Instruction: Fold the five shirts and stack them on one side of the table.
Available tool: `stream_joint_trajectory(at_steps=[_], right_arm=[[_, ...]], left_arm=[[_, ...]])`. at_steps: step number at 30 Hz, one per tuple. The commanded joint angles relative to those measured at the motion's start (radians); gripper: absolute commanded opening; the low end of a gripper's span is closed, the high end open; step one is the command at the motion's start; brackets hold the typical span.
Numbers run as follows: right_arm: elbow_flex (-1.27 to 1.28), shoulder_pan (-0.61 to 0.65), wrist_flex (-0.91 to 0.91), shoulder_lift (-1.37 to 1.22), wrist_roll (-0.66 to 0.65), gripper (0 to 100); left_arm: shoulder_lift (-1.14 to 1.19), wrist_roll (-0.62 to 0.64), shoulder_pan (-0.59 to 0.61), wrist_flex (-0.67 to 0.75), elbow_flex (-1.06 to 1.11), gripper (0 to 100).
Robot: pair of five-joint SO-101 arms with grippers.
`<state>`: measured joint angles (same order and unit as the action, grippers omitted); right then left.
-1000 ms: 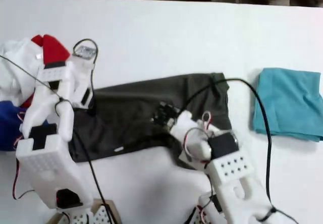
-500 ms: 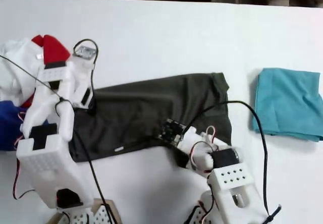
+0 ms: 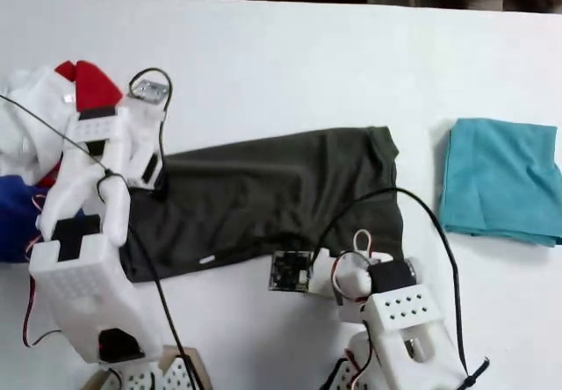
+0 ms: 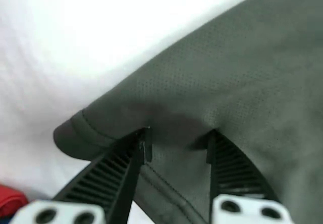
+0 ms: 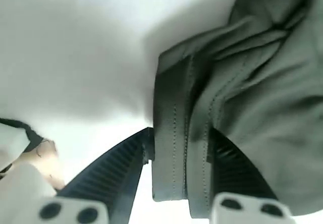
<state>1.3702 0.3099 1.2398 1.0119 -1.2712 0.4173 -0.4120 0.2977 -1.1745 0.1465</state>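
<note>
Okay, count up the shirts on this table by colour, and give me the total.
Dark green shirt, spread out in the middle: 1
Teal shirt, folded at one side: 1
White shirt, in the heap: 1
Red shirt, in the heap: 1
Blue shirt, in the heap: 1
Total: 5

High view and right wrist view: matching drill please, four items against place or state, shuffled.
1. dark olive fabric shirt
2. folded teal fabric shirt
3. heap of white, red and blue shirts
4. right claw

A. right side of the white table, lying apart
B. open around a bunched hem
C. spread across the middle
D. left edge

Pairs: 1-C, 2-A, 3-D, 4-B.
</note>
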Motion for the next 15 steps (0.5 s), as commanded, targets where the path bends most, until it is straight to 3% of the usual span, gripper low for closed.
stream_joint_trajectory(at_steps=[1, 8, 15], right_arm=[[0.006, -0.012, -0.001, 0.008, -0.008, 20.5], [-0.005, -0.096, -0.251, -0.262, -0.003, 23.7], [-0.160, -0.108, -0.232, -0.539, -0.005, 23.1]], left_arm=[[0.012, 0.006, -0.017, 0.028, -0.021, 20], [0.012, 0.006, -0.017, 0.028, -0.021, 20], [0.012, 0.006, -0.017, 0.028, -0.021, 20]])
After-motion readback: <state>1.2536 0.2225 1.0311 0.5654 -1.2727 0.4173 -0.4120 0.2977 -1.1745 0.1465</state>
